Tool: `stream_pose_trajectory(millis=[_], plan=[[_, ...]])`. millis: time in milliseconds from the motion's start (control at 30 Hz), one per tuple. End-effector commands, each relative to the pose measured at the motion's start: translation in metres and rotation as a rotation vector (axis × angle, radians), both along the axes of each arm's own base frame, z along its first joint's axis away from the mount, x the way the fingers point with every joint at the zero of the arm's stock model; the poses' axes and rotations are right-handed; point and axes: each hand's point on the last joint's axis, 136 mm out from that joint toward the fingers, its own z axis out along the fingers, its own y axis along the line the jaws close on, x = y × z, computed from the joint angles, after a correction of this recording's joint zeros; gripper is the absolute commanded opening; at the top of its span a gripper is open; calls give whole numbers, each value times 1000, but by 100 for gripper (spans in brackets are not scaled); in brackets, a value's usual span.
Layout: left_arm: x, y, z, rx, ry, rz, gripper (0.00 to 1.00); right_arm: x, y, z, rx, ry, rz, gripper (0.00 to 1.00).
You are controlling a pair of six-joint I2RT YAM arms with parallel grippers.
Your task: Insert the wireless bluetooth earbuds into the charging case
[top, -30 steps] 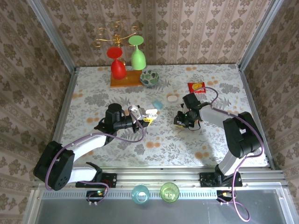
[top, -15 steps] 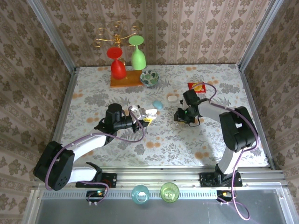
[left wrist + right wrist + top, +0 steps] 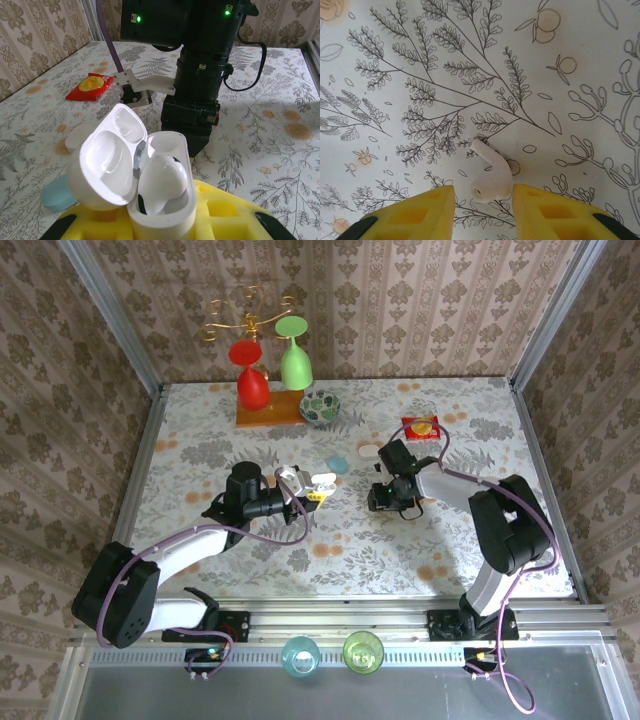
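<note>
Right gripper (image 3: 484, 202) has shifted left, now straddling earbud (image 3: 490, 180).

The top camera sits high behind the arm bases (image 3: 480, 625), looking down over the whole table (image 3: 200, 455). The left wrist camera looks low and close toward the right arm (image 3: 200, 90) (which the top view shares). The right wrist camera faces straight down, very near the tabletop.

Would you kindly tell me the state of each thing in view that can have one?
charging case, lid open, held by the left gripper
seated earbud, in one socket of the case; the other socket empty
loose earbud, lying on the table, not gripped
right gripper, open, straddling the loose earbud
left gripper, shut on the charging case
light blue case, closed, on the table
</note>
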Motion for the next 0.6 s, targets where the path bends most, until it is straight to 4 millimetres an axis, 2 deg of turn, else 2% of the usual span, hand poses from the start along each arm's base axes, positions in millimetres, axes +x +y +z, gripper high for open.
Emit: stream_pose_trajectory(millis=[0,100,300,467,567], plan=[[1,-4,14,-22,-49,-11,9,-4,-10,-15,-69,39,-14,32],[0,-3,14,-22,-49,-8,9,-1,-12,-18,-93,47,-9,25],[-1,0,12,-17,-49,3,9,7,-15,-12,-146,27,57,20],[0,2,13,-12,-51,13,9,-9,-9,1,-175,52,276,20],[5,8,11,-5,-33,41,9,-28,2,6,-174,77,452,21]])
